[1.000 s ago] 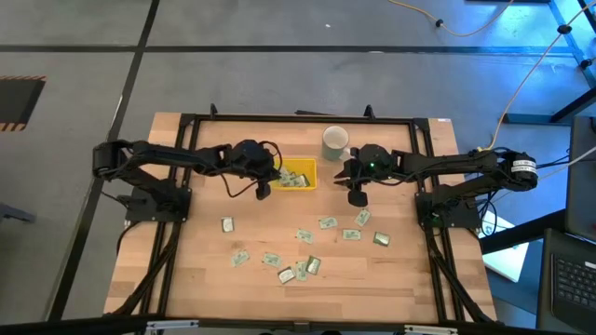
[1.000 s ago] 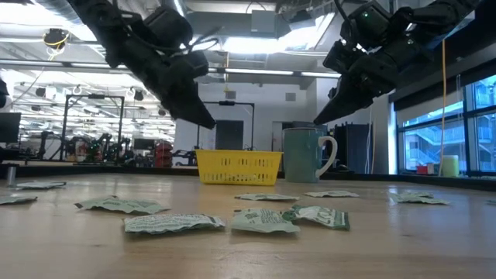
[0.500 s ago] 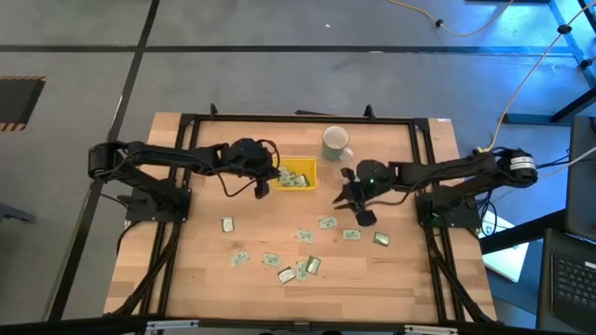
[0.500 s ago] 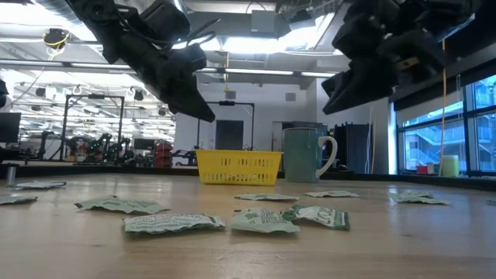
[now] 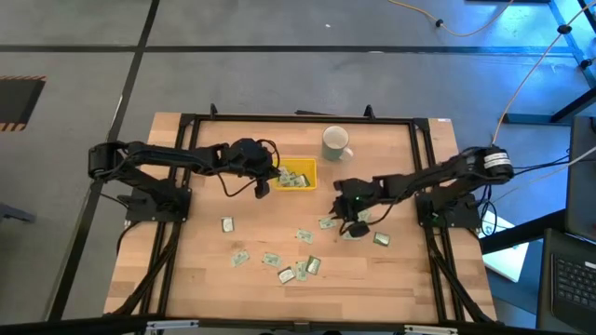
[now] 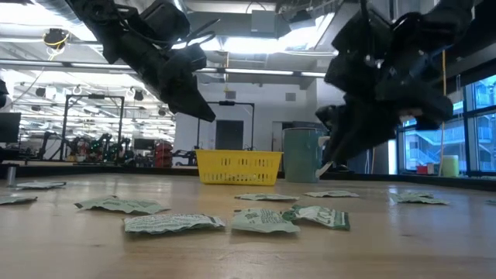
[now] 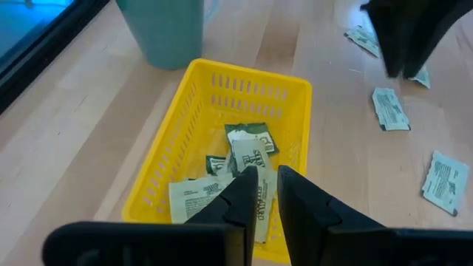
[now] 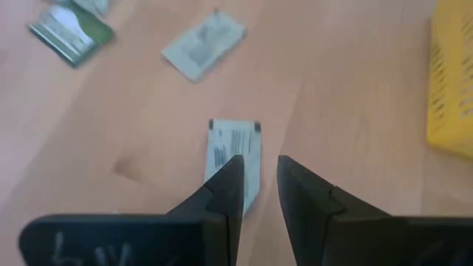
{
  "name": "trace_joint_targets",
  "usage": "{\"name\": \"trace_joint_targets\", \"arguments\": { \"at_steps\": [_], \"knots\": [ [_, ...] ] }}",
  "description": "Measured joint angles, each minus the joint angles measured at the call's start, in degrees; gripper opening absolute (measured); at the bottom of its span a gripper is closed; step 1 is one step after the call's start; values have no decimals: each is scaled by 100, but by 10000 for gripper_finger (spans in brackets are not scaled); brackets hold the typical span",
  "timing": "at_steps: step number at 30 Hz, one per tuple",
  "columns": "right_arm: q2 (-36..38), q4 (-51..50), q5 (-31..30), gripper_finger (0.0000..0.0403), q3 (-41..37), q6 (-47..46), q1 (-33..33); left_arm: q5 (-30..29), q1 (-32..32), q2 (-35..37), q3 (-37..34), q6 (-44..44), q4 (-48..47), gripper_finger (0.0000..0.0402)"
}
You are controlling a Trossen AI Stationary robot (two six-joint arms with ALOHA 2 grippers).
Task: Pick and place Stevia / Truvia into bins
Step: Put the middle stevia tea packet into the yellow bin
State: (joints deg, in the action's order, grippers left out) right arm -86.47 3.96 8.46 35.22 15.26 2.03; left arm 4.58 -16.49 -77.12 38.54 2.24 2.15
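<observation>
Several pale green and white Stevia sachets [image 5: 304,235] lie flat across the middle and near part of the table. More lie inside the yellow tray [image 5: 311,167]. My left gripper [image 7: 267,174] hangs over the tray's left end [image 5: 266,189], its fingers a narrow gap apart with nothing between them. My right gripper [image 8: 259,161] is open and points down at one sachet [image 8: 236,148] lying flat just right of the table's middle [image 5: 327,223]. Seen from table height, its tips [image 6: 324,164] are still a little above the wood.
A grey-green mug [image 5: 333,141] stands just beyond the tray's right end. Two other sachets [image 8: 203,37] lie close to the one under my right gripper. A black frame [image 5: 279,119] runs around the tabletop. Bare wood shows at the left and far right.
My right gripper has swung from beside the mug toward the near edge and a little left. It has dropped low over a sachet near the table's middle.
</observation>
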Motion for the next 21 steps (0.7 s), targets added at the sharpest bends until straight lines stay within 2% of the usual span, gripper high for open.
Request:
{"name": "trace_joint_targets", "arguments": {
  "at_steps": [15, 21],
  "knots": [
    [-998, 307, -109, 87, 33, -16, 10, -2, 0, 0, 0, 0, 109, 50],
    [-1074, 353, -118, 55, 29, -16, 10, -3, 0, 0, 0, 0, 107, 50]
  ]
}}
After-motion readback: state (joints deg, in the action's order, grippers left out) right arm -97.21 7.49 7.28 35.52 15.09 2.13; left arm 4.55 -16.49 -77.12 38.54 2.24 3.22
